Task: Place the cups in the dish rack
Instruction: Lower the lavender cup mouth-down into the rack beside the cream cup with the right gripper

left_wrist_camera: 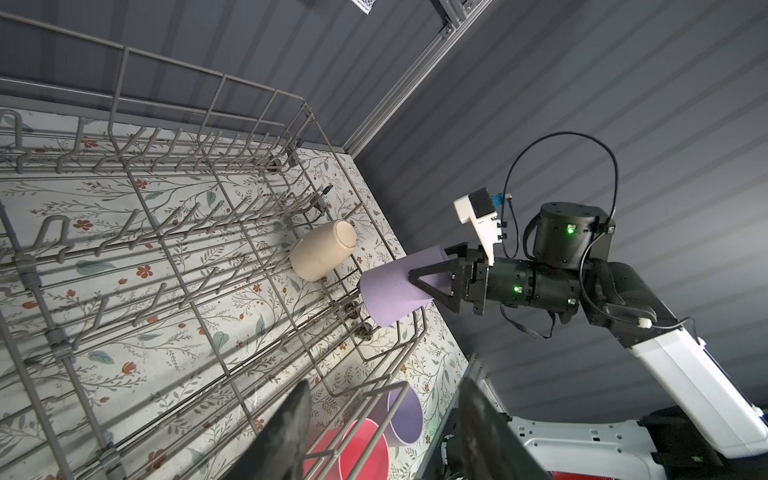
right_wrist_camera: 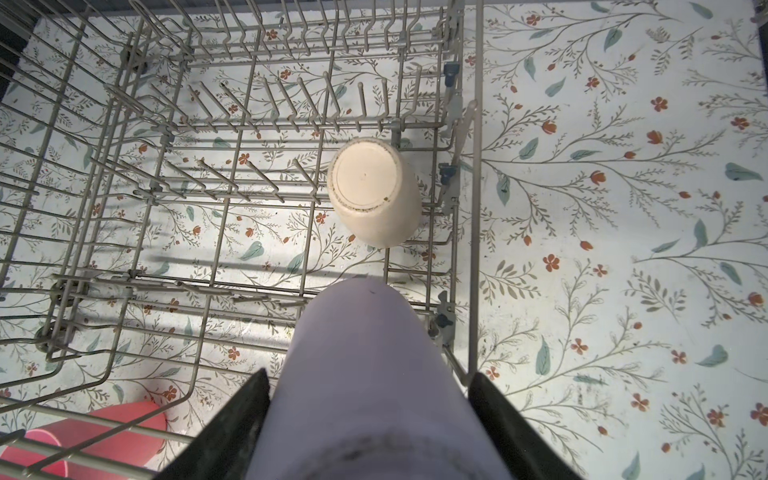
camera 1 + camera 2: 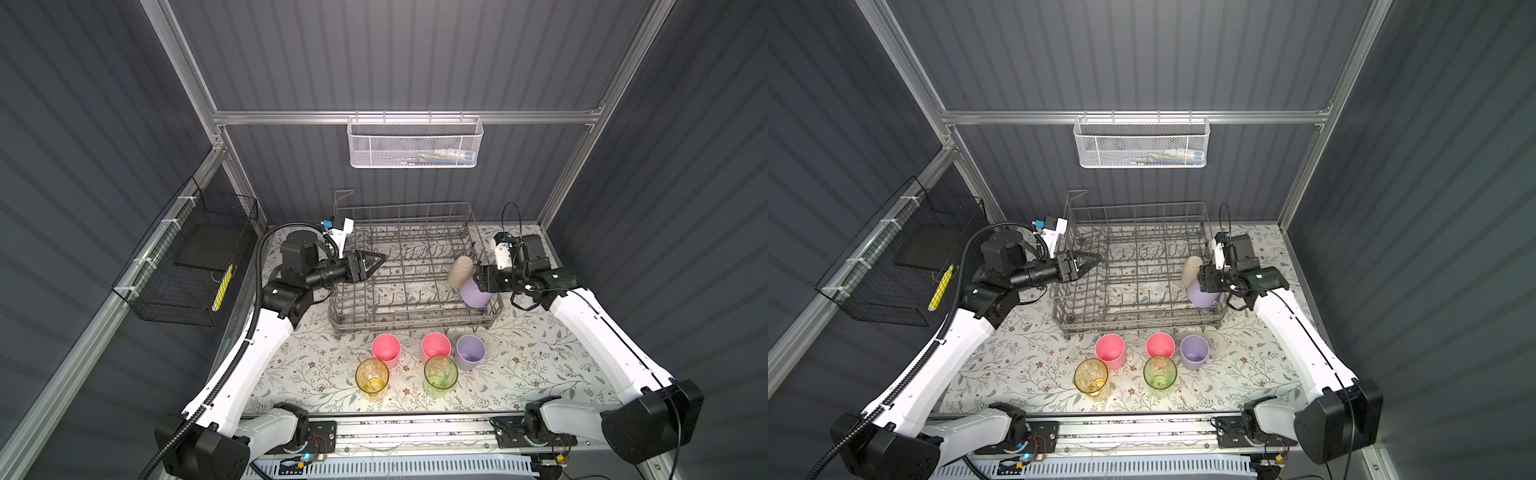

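Left gripper (image 3: 380,261): jaws stood apart, empty, at the dish rack (image 3: 415,321)'s left wall.
Right gripper (image 2: 370,376): clamped on the held lilac cup (image 2: 357,349), matte plastic, tilted over the grey wire rack's right end; its mouth was hidden.
Beige cup (image 2: 374,191): base up, leaning inside the rack beside it.
Front of rack: left pink cup (image 3: 386,351), right pink cup (image 3: 436,345), loose lilac cup (image 3: 470,353), ribbed clear yellow cup (image 3: 372,376) and green cup (image 3: 440,374) stood upright.
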`<state>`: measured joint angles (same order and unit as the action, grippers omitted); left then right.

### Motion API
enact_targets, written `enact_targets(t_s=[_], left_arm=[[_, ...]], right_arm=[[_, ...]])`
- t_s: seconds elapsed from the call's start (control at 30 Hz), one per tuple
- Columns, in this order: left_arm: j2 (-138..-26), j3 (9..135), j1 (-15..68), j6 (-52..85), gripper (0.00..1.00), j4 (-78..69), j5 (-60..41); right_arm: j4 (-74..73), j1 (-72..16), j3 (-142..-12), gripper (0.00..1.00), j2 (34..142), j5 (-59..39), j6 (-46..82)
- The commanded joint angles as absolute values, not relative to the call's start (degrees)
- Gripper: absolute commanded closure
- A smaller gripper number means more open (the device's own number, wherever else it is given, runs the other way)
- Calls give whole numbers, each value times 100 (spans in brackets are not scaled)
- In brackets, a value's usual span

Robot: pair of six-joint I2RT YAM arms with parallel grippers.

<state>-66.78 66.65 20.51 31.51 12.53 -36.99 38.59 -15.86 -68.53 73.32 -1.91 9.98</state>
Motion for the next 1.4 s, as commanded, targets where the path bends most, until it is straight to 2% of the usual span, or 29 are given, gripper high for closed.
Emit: enact_targets(t_s=[0.0, 0.57, 1.03, 1.2, 1.37], left_arm=[[-6537, 6557, 2025, 2998, 43, 1353, -3679], [-6549, 6524, 2028, 2927, 43, 1406, -3683], [-6619, 6493, 2022, 2905, 43, 1388, -3709], [-6609, 6469, 2021, 2882, 43, 1415, -3710], [-6599, 6431, 2015, 2880, 43, 1416, -3705]], right_arm=[[3626, -1626, -6827, 72, 7425, -128, 949], [3525, -1949, -6707, 72, 8022, 340, 947], [3205, -2239, -6239, 68, 8358, 694, 1186], [3121, -2293, -6117, 61, 8429, 797, 1283], [3094, -2342, -6039, 47, 8435, 837, 1366]])
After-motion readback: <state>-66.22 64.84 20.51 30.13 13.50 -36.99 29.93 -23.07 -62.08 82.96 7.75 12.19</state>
